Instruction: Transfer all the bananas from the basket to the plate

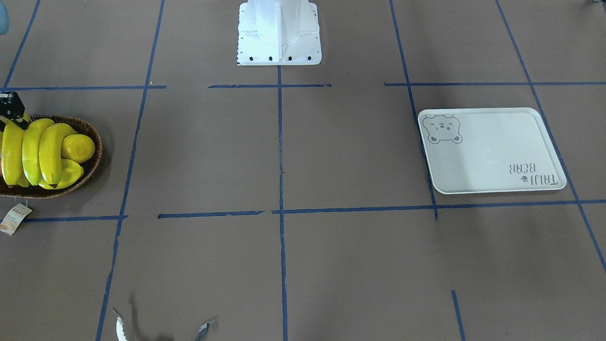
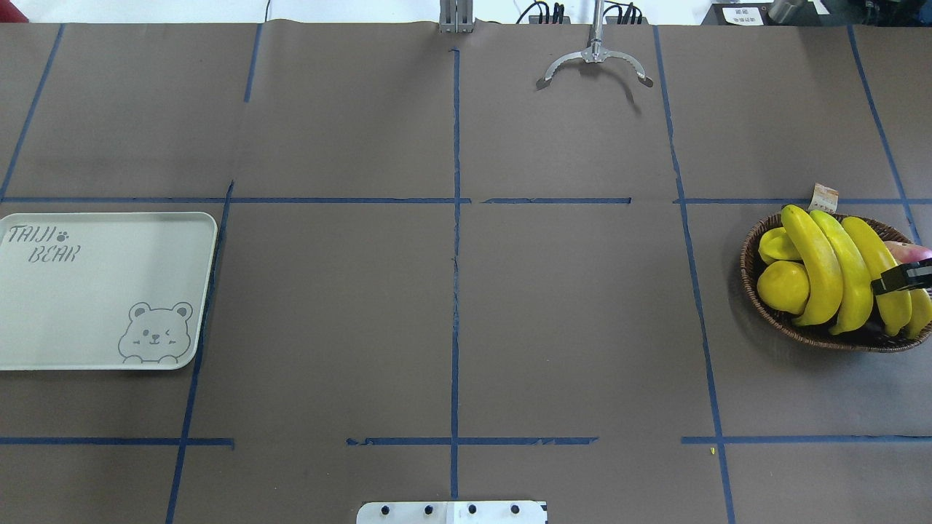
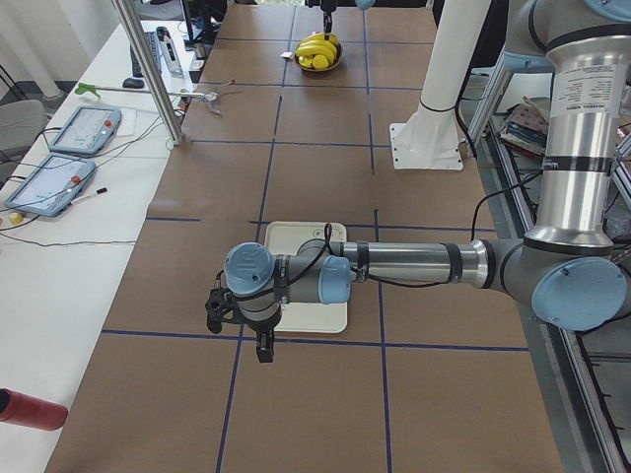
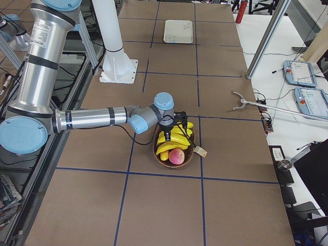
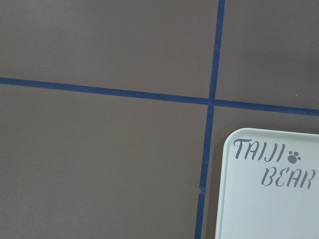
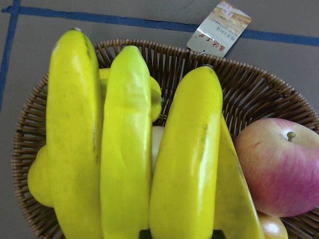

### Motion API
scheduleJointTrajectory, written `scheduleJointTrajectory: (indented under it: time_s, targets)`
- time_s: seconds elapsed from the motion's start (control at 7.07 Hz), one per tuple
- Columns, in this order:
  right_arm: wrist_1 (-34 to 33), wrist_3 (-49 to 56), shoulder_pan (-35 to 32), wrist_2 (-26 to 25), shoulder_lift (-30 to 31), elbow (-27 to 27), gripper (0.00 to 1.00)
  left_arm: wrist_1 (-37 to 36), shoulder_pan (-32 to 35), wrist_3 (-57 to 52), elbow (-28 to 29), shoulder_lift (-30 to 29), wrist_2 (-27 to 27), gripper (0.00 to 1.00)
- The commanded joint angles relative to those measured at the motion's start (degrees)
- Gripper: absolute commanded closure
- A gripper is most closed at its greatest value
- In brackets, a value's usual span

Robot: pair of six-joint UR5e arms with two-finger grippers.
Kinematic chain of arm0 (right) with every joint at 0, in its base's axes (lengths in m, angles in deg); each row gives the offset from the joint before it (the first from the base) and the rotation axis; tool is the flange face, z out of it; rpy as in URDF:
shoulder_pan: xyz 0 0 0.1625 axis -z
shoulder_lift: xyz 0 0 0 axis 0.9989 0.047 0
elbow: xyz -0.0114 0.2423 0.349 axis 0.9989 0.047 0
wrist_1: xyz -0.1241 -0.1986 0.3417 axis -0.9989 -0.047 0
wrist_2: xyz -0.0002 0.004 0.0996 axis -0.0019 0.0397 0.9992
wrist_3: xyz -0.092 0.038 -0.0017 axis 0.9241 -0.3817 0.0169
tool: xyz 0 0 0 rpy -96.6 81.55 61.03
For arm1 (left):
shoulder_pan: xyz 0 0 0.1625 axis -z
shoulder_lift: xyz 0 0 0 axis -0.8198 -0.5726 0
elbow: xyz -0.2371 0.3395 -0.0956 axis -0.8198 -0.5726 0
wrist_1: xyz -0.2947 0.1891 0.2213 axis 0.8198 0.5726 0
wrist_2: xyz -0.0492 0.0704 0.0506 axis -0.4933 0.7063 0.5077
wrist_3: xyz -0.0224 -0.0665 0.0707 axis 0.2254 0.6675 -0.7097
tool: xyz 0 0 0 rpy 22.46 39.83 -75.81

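Several yellow bananas (image 6: 124, 144) lie side by side in the brown wicker basket (image 2: 750, 269) at the table's right end, also shown as bananas (image 1: 47, 147) in the basket (image 1: 96, 142). My right gripper (image 2: 905, 278) is over at them; only a black part of it shows, so I cannot tell its state. The white bear plate (image 2: 87, 306) lies bare at the other end. My left gripper (image 3: 242, 330) hangs low by the plate's (image 3: 306, 236) outer end; I cannot tell whether it is open or shut.
The basket also holds a red apple (image 6: 279, 164), a lemon (image 2: 783, 286) and a starfruit (image 2: 775, 244). Its paper tag (image 1: 14, 219) lies outside on the table. Metal tongs (image 2: 595, 62) rest at the far edge. The white robot base (image 1: 279, 33) stands mid-table.
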Motion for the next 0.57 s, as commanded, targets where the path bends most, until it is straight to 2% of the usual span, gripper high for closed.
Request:
scheduleJointTrajectory:
  time_s: [0.0, 0.42]
  targets:
    - [0.02, 0.09, -0.21, 0.55, 1.00, -2.11, 0.99, 0.00, 0.07, 0.01, -0.09, -0.06, -0.03, 0.00]
    - [-1.38, 0.79, -5.65, 4.41, 1.54, -4.94, 1.00, -0.09, -0.28, 0.10, 0.00, -0.24, -0.03, 0.00]
